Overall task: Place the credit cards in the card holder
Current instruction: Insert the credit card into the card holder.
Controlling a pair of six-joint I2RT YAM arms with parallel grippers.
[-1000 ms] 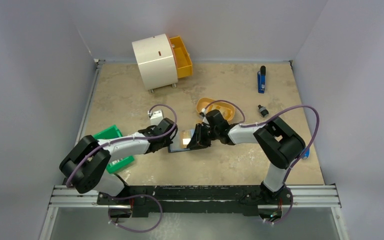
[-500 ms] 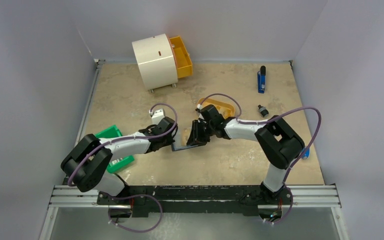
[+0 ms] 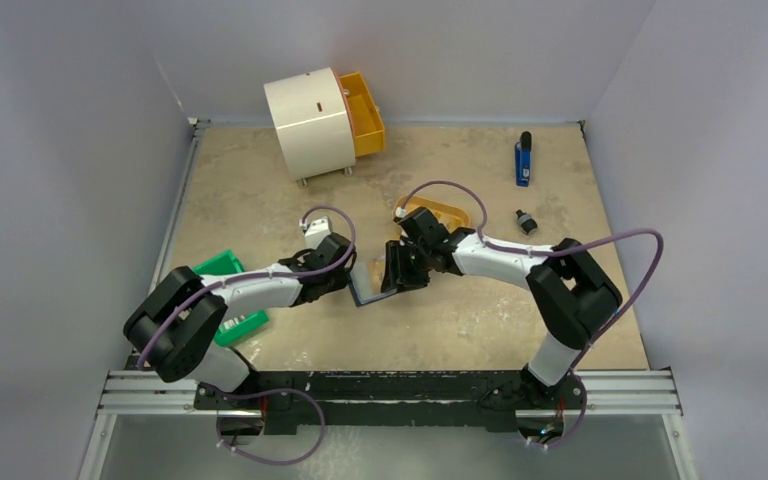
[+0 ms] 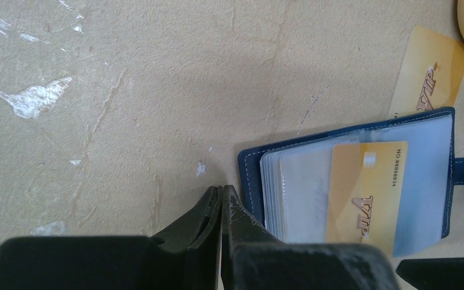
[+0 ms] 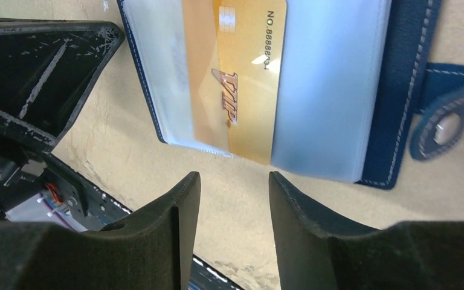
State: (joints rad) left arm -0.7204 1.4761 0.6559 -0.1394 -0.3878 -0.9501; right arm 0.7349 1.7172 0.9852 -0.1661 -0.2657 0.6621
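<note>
Mid-frame, credit card point(image 5: 241, 84): inside card holder point(image 5: 399, 72).
Right jaws: spread; nothing between them.
Left jaws: pressed together.

Credit card point(image 4: 367, 190) in card holder point(image 4: 248, 175)

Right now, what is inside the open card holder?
One gold VIP card lies in the top clear sleeve of the card holder. The sleeves beneath are covered; cards there cannot be seen.
</note>
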